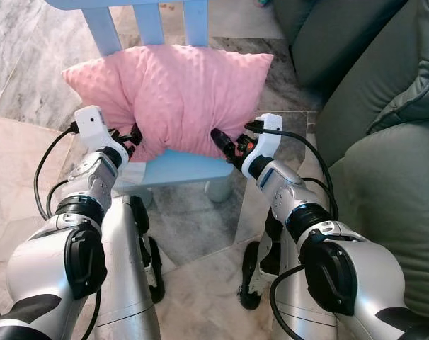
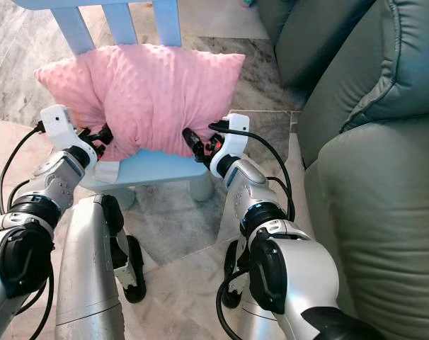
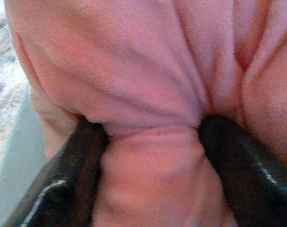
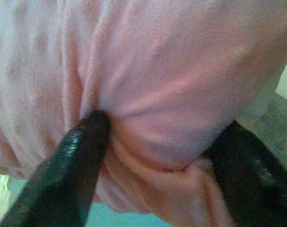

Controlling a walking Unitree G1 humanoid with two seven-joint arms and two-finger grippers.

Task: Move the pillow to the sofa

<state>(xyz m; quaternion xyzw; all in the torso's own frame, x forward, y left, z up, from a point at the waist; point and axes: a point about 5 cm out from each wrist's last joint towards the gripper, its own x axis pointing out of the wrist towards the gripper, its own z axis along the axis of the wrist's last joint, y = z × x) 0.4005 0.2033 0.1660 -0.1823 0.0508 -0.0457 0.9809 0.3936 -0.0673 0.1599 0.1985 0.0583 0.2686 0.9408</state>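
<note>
1. The pink dimpled fleece pillow (image 1: 173,95) sits on the seat of the light-blue wooden slatted chair (image 1: 179,168), leaning against the back slats. It is not on the grey-green cushioned sofa (image 1: 384,205) yet; the sofa is on the robot's right, just beside the chair.
2. Left hand (image 1: 127,137) is clamped on the pillow's lower left edge. The left wrist view shows fabric bunched between both black fingers (image 3: 82,156).
3. Right hand (image 1: 227,145) is clamped on the lower right edge, with fleece pinched between its fingers (image 4: 86,137) too.
4. Two-point grip at opposite lower corners is likely chosen because the pillow is soft and wide. One hand would let it sag or swing.
5. Judgement: grasp done, lift not started. The pillow's bottom is touching the seat.
6. Next: lift clear of the seat and slats, turn right, set it on the sofa cushion.
7. Risk: the pinch holds fabric only, so it could slip under the pillow's weight.
</note>
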